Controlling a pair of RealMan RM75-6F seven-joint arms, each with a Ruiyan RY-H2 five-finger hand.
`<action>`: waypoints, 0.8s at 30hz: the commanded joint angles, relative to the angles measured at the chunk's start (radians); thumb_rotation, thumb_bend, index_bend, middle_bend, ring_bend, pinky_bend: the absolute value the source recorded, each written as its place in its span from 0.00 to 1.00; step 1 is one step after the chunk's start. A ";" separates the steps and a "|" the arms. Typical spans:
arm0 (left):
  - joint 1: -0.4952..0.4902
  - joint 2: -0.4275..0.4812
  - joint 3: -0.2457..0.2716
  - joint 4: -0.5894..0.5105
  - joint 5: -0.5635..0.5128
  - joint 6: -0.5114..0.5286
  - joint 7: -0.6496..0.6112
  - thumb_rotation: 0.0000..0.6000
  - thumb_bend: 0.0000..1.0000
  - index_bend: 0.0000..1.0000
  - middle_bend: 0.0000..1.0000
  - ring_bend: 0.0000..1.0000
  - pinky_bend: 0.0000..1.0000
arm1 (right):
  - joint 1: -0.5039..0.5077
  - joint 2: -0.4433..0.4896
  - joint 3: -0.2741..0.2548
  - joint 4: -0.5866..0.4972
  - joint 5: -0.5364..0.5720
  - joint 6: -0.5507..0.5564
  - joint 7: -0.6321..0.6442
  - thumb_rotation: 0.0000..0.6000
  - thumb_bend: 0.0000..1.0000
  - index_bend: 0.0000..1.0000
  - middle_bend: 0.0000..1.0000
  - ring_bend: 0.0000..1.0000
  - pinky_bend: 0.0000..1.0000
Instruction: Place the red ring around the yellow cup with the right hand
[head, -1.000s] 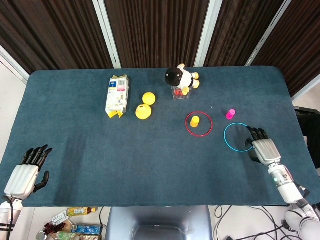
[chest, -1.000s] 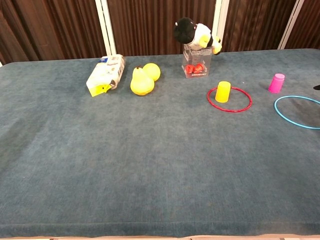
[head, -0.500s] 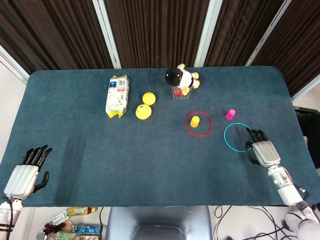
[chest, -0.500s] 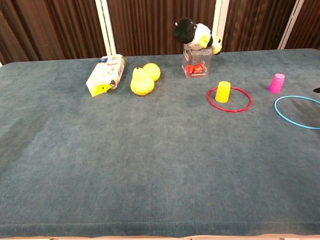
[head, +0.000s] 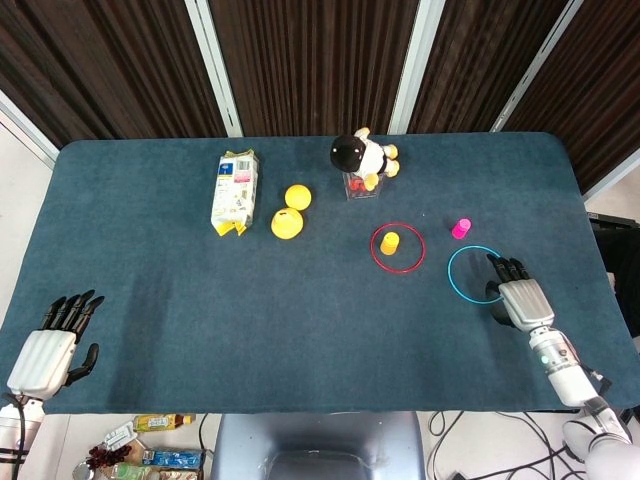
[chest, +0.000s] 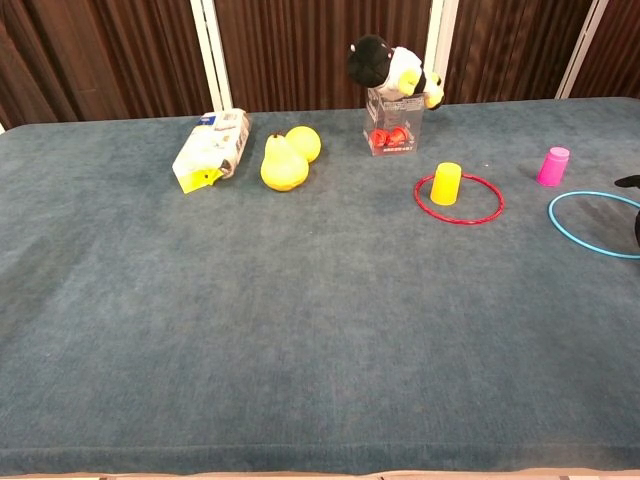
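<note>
At the lower left of the head view the left hand (head: 45, 357) is held above the near table edge, fingers straight, slightly apart, holding nothing. On the blue table (head: 200, 300), in the upper left part, a white and yellow carton (head: 234, 192) lies on its side. Right of it sit a yellow pear-shaped toy (chest: 283, 166) and a yellow ball (chest: 304, 143), touching each other. At upper centre a black-and-white plush toy (head: 362, 155) sits atop a clear box (chest: 393, 128) holding small red pieces. Just below and right of that, the red ring (head: 398, 248) lies flat around the upright yellow cup (head: 390, 242), which stands off-centre toward the ring's left side. Further right stands a small pink cup (head: 461, 228), and below it a blue ring (head: 473, 273) lies flat. At the right, the right hand (head: 520, 297) rests palm down over the blue ring's right edge, fingers extended toward it, gripping nothing; only dark fingertips show at the chest view's right edge.
</note>
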 joint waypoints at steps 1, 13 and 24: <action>0.000 0.000 0.000 0.000 0.000 0.000 0.000 1.00 0.52 0.00 0.00 0.00 0.04 | 0.000 -0.001 -0.001 0.002 -0.001 -0.001 -0.002 1.00 0.49 0.65 0.06 0.00 0.00; 0.001 0.001 0.001 -0.002 0.000 0.002 0.000 1.00 0.52 0.00 0.00 0.00 0.04 | -0.002 -0.005 -0.001 0.005 -0.001 -0.013 0.001 1.00 0.49 0.66 0.06 0.00 0.00; 0.003 0.002 0.002 -0.002 0.003 0.007 -0.003 1.00 0.52 0.00 0.00 0.00 0.04 | -0.003 -0.003 0.000 -0.002 0.000 -0.015 -0.003 1.00 0.49 0.64 0.06 0.00 0.00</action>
